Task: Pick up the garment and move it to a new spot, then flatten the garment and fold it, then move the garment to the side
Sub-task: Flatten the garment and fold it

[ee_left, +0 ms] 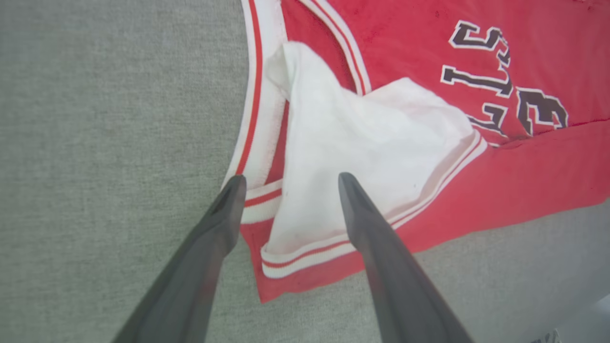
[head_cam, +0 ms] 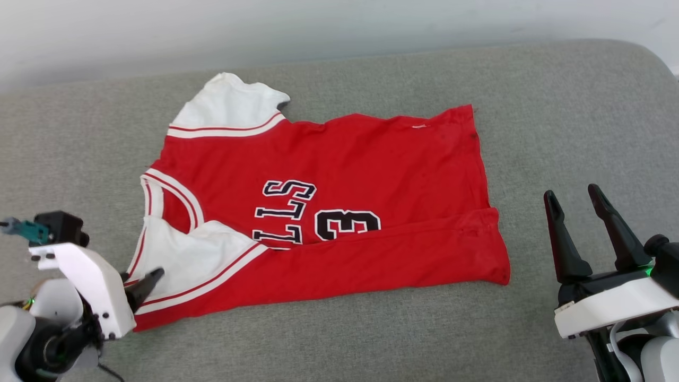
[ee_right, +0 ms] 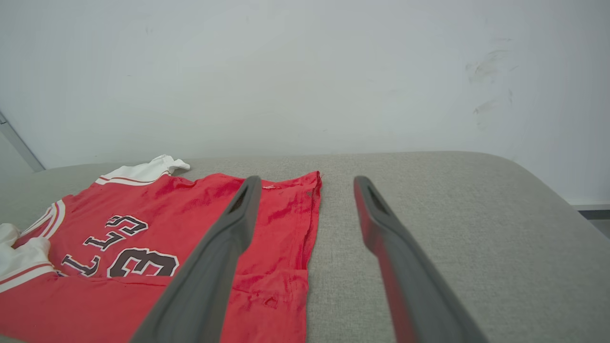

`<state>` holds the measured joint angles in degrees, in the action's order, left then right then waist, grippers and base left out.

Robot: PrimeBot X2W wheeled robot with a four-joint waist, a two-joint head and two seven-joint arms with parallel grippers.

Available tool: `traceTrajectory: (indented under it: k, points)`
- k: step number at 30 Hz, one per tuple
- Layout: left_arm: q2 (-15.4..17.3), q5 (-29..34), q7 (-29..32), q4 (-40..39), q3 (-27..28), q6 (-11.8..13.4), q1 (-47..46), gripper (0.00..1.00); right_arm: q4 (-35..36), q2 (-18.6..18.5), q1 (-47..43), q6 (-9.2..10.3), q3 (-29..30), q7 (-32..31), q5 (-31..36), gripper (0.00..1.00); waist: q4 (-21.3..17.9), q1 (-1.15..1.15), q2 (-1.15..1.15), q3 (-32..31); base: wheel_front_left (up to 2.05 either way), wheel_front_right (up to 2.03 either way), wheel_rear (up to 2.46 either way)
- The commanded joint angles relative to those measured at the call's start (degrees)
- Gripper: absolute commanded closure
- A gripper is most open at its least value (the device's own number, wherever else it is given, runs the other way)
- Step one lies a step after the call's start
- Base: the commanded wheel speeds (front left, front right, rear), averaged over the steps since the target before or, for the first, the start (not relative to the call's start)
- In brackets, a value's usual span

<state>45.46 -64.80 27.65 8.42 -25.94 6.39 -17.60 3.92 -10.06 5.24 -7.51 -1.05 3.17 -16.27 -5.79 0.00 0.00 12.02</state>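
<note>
The red jersey T-shirt with white sleeves and a black "3" point(head_cam: 371, 159) lies on the grey woven cushioned surface point(head_cam: 557, 106), with its near long edge and one sleeve folded inward. The left gripper point(ee_left: 288, 181) is over that sleeve corner and the right gripper point(head_cam: 571, 192) is apart from the hem, both with jaws spread. The cloth looks light and limp and would likely sag, so pinching both layers at the fold's corners seems best.
</note>
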Motion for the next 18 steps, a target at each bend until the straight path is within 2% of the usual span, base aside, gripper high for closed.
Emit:
traceTrajectory:
  k: [1, 4, 10, 12, 13, 16, 18]
  points:
    - [0.6, -1.1, 1.5, -1.2, 0.0, 0.8, 1.4, 0.00, 0.9, 0.7, -0.6, 0.04, 0.1, -0.2, 0.1, 0.00, -0.7, 0.00, 0.00, 1.0, 0.00, 0.00, 0.00]
    - [2.3, -2.2, 4.2, -2.6, -0.4, 2.1, 3.6, 0.00, 2.0, 1.6, -0.7, 0.04, 0.1, -0.4, 0.4, 0.00, -1.4, 0.00, 0.00, 2.3, 0.00, 0.00, 0.00]
    - [-0.3, -5.8, 6.2, -1.0, -1.1, 1.9, 6.5, 0.00, 2.4, 2.5, 0.7, 0.04, -0.1, 0.0, 0.2, 0.00, -2.3, 0.00, 0.00, 4.7, 0.00, 0.00, 0.00]
    - [-2.0, -6.8, 6.0, -0.1, -1.5, 1.1, 6.8, 0.61, 2.2, 2.5, 0.8, 0.04, 0.0, 0.0, -0.1, 0.00, -2.5, 0.00, 0.00, 5.1, 0.00, 0.00, 0.00]
    - [-2.7, -7.2, 5.5, 0.3, -1.5, 0.7, 6.8, 1.00, 2.1, 2.5, 0.8, 0.04, 0.2, -0.2, -0.2, 0.00, -2.5, 0.00, 0.00, 5.2, 0.00, 0.00, 0.00]
    - [-4.3, -7.1, 3.2, 0.8, -0.9, -0.7, 6.3, 1.00, 2.1, 1.9, 0.7, 0.04, 0.5, -1.9, -1.1, 0.00, -2.2, 0.00, 0.00, 5.3, 0.00, 0.00, 0.00]
    - [-3.4, -5.3, 1.0, 1.5, -0.5, -1.2, 5.4, 1.00, 2.4, 0.9, 0.6, 0.04, 0.8, -4.0, -2.1, 0.00, -1.7, 0.00, 0.00, 5.2, 0.00, 0.00, 0.00]
